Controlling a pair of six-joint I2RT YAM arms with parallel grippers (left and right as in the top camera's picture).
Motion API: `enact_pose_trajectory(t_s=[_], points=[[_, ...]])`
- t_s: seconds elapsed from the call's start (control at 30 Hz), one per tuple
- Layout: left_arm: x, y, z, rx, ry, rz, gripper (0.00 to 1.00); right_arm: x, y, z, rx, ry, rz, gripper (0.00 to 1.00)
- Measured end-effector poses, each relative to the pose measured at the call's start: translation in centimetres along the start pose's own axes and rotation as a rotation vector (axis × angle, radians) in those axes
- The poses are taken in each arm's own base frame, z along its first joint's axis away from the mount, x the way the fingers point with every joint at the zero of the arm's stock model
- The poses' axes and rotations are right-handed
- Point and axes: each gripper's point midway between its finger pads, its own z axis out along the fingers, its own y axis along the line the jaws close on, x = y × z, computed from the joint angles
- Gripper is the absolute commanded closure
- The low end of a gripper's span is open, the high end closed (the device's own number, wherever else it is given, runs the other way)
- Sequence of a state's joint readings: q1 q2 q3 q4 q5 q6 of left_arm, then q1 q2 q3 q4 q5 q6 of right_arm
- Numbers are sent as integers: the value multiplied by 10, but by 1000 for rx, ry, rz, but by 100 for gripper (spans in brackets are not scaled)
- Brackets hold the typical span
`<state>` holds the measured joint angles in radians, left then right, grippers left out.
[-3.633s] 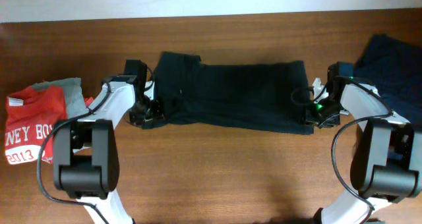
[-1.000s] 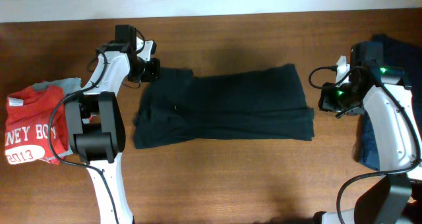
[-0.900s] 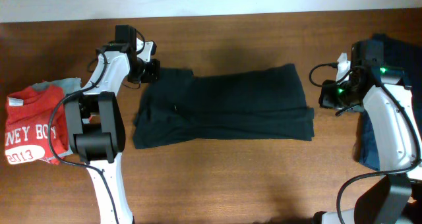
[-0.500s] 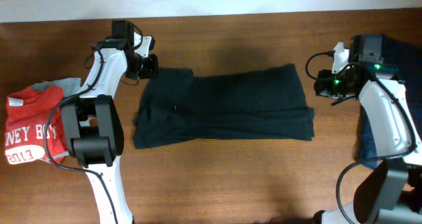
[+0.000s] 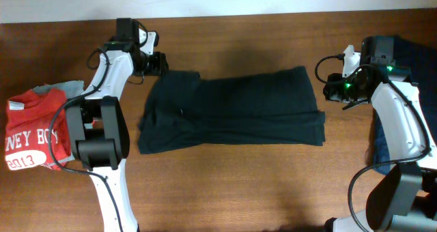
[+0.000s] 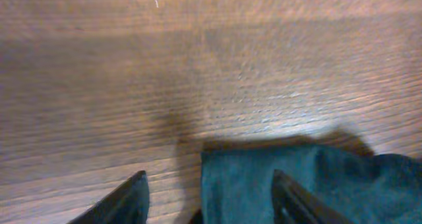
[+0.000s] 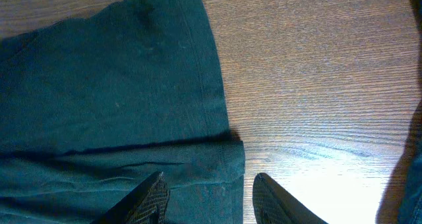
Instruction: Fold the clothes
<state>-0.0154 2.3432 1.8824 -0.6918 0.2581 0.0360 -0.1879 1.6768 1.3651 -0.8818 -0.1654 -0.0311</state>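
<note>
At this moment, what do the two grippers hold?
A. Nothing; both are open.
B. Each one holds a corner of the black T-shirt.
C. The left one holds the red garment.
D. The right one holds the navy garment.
A: the wrist views show the left gripper and the right gripper with fingers apart and nothing pinched, while the black T-shirt lies flat on the table beneath them.

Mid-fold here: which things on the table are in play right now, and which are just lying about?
In play:
black T-shirt, flat mid-table
left gripper, open at its far left corner
right gripper, open at its right edge

Lying about (clothes too, untouched):
red lettered garment, left side
grey garment, beside the red one
navy garment, right side
</note>
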Motion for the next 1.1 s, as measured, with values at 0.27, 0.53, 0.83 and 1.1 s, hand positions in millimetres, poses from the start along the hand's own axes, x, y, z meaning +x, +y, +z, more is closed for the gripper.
enact_pose_trajectory(t_s=[0.27, 0.53, 0.83, 1.1], points=[[15, -14, 18, 35, 61, 9, 90, 2, 1, 0, -3, 8, 1, 53], [32, -18, 14, 56, 150, -21, 99, -19, 1, 0, -8, -78, -16, 53], [14, -22, -12, 48, 156, -54, 99, -68, 14, 68, -148, -211, -73, 38], [25, -16, -14, -5, 201, -160, 100, -83, 32, 141, -209, -268, -135, 33]])
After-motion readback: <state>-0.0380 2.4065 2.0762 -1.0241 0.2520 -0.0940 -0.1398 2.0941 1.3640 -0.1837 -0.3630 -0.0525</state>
